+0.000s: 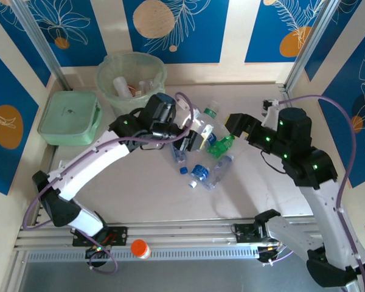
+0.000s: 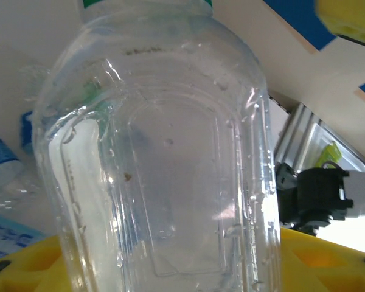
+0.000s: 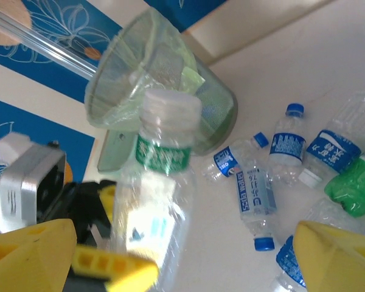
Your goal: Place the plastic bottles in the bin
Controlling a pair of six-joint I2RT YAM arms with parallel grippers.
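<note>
Plastic bottles (image 1: pixel 200 171) are found in three places. At far left, several lie inside the bin (image 1: pixel 104 85), which stands at the back corner of the worktop (image 1: pixel 140 194). In the centre, one clear bottle (image 1: pixel 208 118) is clamped by its body between the left fingers (image 2: pixel 328 261) and lifted above the others. Below it, a loose cluster lies on the worktop, blue-capped and one green. At right, the right fingers (image 3: pixel 334 255) are spread wide, holding nothing, just beside the green bottle (image 1: pixel 222 146).

Recommended practice: carry the held bottle back and left until it is fully over the bin's opening and clear of the rim, then release. Grip should stay moderate, as the wall looks thin and likely to buckle or slip.

Condition of held bottle: transparent, panelled sides, droplets inside, green label band, white cap, apparently empty.
</note>
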